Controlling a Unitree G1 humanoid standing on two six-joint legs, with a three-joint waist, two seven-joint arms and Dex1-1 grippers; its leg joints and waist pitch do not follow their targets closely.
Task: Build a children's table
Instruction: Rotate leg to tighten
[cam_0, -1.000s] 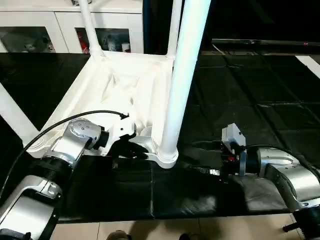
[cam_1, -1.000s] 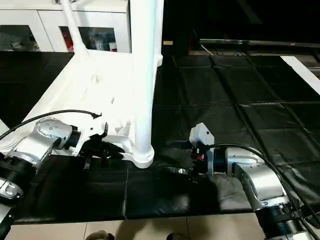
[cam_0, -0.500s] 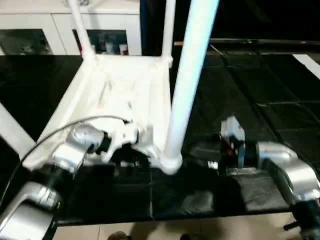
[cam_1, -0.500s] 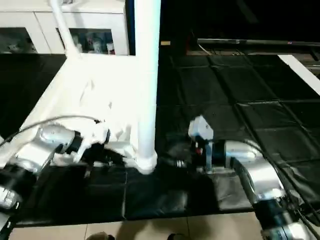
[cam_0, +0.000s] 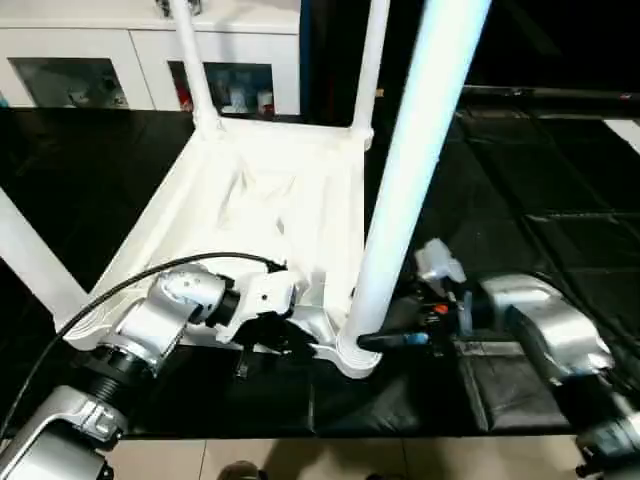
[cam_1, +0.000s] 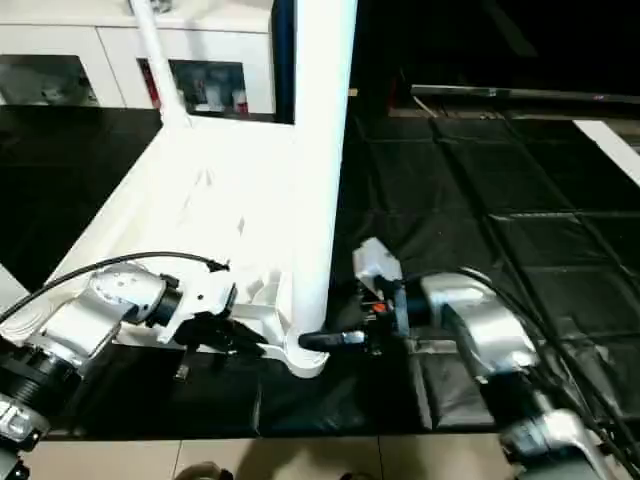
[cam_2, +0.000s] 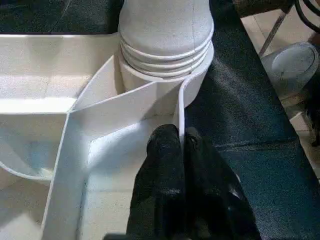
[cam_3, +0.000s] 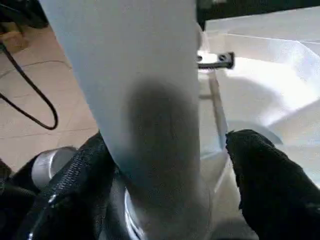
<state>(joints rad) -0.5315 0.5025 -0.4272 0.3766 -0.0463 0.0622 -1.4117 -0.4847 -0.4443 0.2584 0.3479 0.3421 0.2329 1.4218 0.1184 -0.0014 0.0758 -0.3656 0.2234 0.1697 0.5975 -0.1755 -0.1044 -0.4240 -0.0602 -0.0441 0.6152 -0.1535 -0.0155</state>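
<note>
Four legs stand in the corner sockets of the upturned table top, which lies on the black floor mat, so the build looks nearly done; what's left, by my reckoning, is seating this near leg firmly. The left pincer is clenched on the top's thin rim wall beside that socket. The right pincer straddles the leg's base, fingers either side, not clearly clamped.

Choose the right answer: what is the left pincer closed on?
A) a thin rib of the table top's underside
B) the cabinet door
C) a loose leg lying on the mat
A: in the left wrist view, the left pincer pinches a thin upright rib of the table top beside the corner socket.
</note>
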